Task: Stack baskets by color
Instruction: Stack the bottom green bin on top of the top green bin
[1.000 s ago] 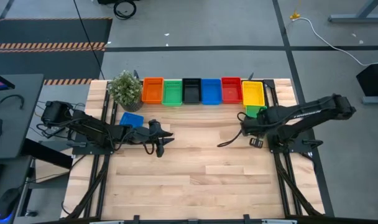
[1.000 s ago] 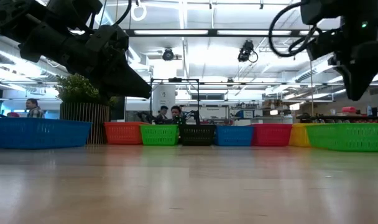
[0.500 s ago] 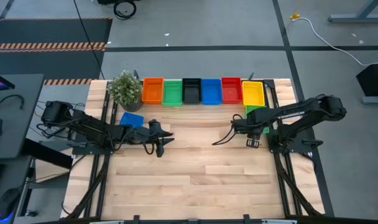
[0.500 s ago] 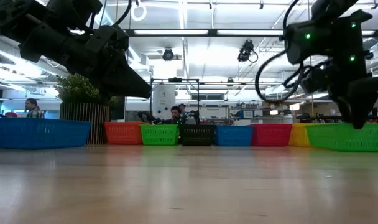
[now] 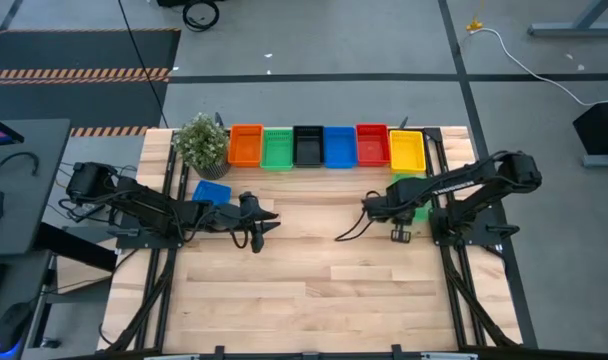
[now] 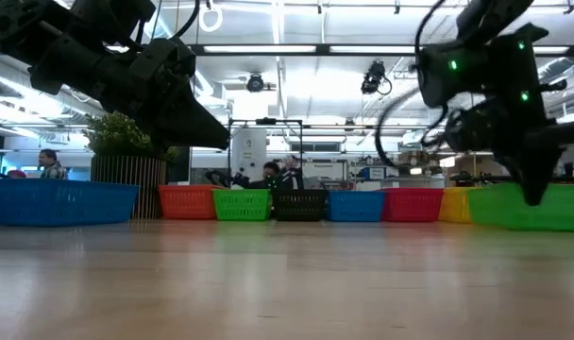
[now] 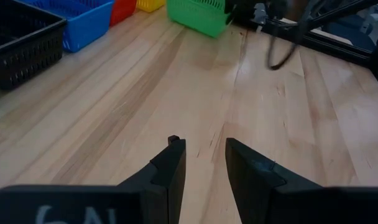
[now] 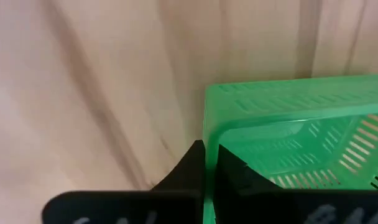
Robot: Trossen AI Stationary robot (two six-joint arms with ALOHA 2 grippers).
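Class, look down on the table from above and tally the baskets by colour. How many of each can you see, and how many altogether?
Orange basket: 1
Green baskets: 2, one in the row, one gripped by the right gripper
Black basket: 1
Blue baskets: 2, row and loose
Red basket: 1
Yellow basket: 1
Total: 8

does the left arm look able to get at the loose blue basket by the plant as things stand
Probably yes. The left gripper hangs open and empty over bare wood, the blue basket lies close beside that arm, and nothing stands between them; the plant is behind it.
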